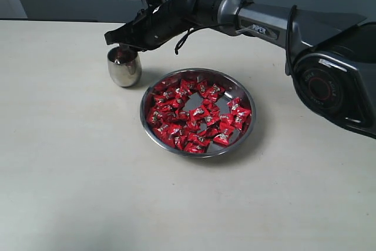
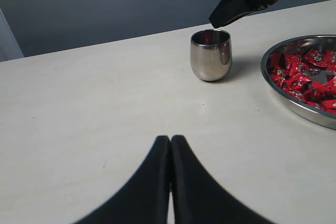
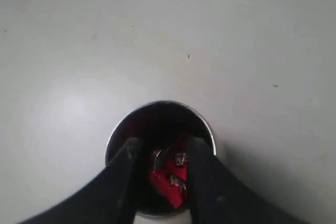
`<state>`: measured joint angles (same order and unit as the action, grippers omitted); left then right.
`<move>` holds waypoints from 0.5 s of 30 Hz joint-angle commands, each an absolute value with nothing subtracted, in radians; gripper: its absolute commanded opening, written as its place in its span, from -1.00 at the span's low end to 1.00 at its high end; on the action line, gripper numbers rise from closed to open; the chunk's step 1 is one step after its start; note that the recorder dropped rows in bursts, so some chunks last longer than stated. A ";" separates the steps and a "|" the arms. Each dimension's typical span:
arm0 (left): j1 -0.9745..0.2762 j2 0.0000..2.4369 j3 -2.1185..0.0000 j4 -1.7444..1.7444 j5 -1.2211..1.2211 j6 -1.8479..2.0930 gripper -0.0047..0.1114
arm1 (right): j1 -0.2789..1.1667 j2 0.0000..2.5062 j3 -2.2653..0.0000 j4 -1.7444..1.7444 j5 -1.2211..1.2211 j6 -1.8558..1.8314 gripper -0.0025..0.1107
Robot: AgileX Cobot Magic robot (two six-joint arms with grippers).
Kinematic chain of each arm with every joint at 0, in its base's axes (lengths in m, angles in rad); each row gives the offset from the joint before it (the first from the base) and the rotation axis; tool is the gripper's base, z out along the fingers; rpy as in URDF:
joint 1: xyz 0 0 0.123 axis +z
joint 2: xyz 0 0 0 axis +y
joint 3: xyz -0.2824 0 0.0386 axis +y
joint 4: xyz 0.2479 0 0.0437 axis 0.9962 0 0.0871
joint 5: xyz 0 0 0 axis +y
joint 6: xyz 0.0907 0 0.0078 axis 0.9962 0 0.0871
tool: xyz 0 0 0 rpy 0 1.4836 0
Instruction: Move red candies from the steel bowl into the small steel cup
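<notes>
The red candies lie heaped in the steel bowl, covering most of its flat bottom, with a little bare steel showing near the middle. The bowl sits near the middle of the pale table. The small steel cup stands upright just beside the bowl, on its left in the exterior view, apart from its rim. One red candy is down inside the cup.

The right gripper hangs directly over the cup's mouth, its arm reaching across above the bowl's far edge. Its two fingers stand clearly apart and dip into the opening, with the candy seen in the gap between them. Whether the candy touches either finger cannot be told.

The left gripper sits low over bare table, well apart from the cup, with its fingers pressed together and nothing between them.
</notes>
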<state>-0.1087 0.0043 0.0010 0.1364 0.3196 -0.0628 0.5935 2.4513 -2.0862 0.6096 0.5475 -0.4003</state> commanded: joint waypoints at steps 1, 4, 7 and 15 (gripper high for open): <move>-0.112 0.000 0.000 0.135 0.310 -0.068 -0.91 | 0.589 2.407 -2.090 0.586 0.625 -0.411 -0.42; -0.112 0.000 0.000 0.135 0.310 -0.068 -0.91 | 0.587 2.350 -2.090 0.460 0.744 -0.396 -0.43; -0.112 0.000 0.000 0.135 0.310 -0.068 -0.91 | 0.587 2.296 -2.090 0.268 0.899 -0.277 -0.43; -0.112 0.000 0.000 0.135 0.310 -0.068 -0.91 | 0.587 2.298 -2.086 0.009 1.221 -0.131 -0.42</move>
